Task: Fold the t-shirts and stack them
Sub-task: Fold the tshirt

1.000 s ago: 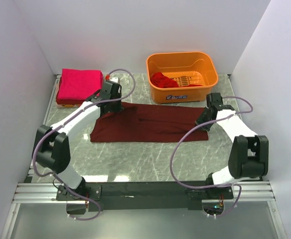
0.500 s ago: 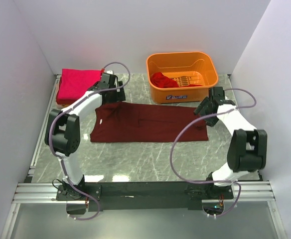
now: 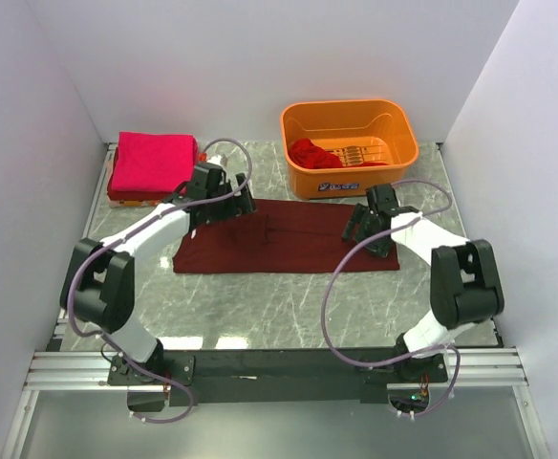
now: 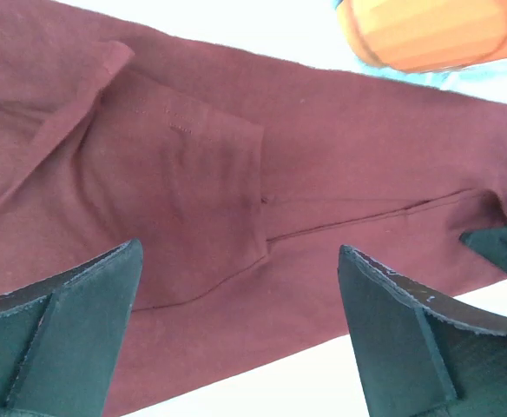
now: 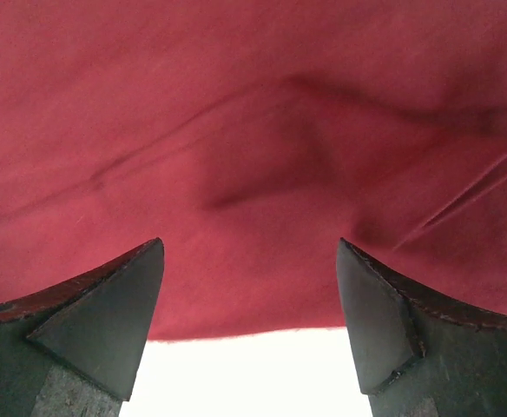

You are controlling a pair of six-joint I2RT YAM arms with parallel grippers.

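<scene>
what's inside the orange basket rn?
A crumpled bright red t-shirt lies in the left part of the orange basket. The slatted floor shows bare to the shirt's right. Anything beneath the shirt is covered.

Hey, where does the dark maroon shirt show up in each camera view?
Top external: the dark maroon shirt lies spread flat mid-table, between both arms.
Left wrist: it fills most of the frame.
Right wrist: it fills the frame, with a strip of table at the bottom.
Shared landmark: the orange basket behind the shirt; it is absent from the right wrist view.
</scene>
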